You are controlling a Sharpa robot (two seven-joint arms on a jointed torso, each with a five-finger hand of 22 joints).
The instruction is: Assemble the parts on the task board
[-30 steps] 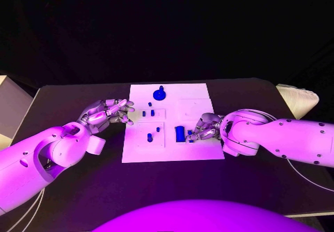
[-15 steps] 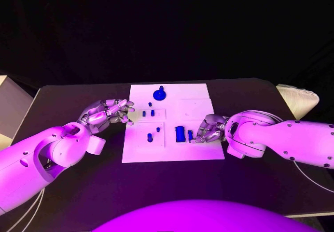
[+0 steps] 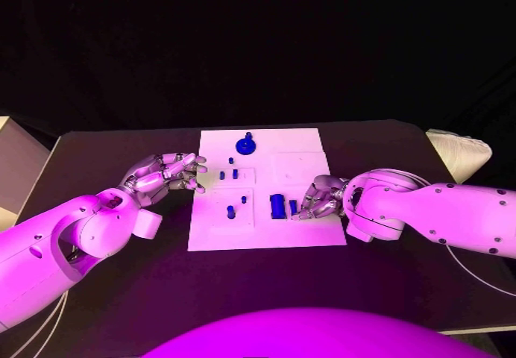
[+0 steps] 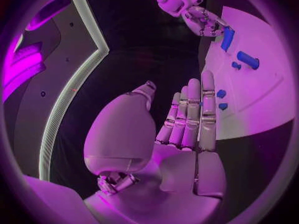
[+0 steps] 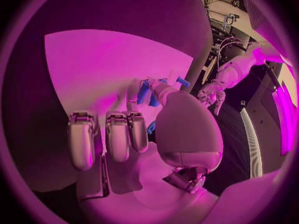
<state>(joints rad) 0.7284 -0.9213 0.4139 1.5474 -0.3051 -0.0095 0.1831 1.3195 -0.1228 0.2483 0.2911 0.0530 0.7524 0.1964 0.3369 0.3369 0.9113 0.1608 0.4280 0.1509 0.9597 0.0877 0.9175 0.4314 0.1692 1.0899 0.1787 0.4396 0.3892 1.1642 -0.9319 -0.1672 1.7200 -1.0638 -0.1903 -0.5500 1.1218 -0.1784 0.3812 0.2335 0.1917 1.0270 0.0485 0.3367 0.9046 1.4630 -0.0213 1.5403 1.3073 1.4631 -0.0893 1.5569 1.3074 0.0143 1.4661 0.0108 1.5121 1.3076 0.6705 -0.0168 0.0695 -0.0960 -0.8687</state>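
Observation:
The white task board [image 3: 306, 168] lies in the middle of the table. A round blue part [image 3: 247, 144] stands at its far end, several small blue pegs [image 3: 231, 212] stand left of the middle, and a taller blue block [image 3: 279, 206] stands near the right side. My right hand [image 3: 321, 197] is over the board's right part, and it is shut and empty near a small blue part [image 3: 292, 206] [image 5: 144, 91] beside the block. My left hand [image 3: 169, 173] hovers at the board's left edge, fingers straight and together [image 4: 190, 115], holding nothing.
The black table [image 3: 118, 149] runs round the board on all sides. A white object [image 3: 460, 153] sits at the table's right edge and a pale box [image 3: 16, 160] at the left edge.
My right hand has shifted a little toward the near edge and back, staying beside the blue block. The left hand has not moved.

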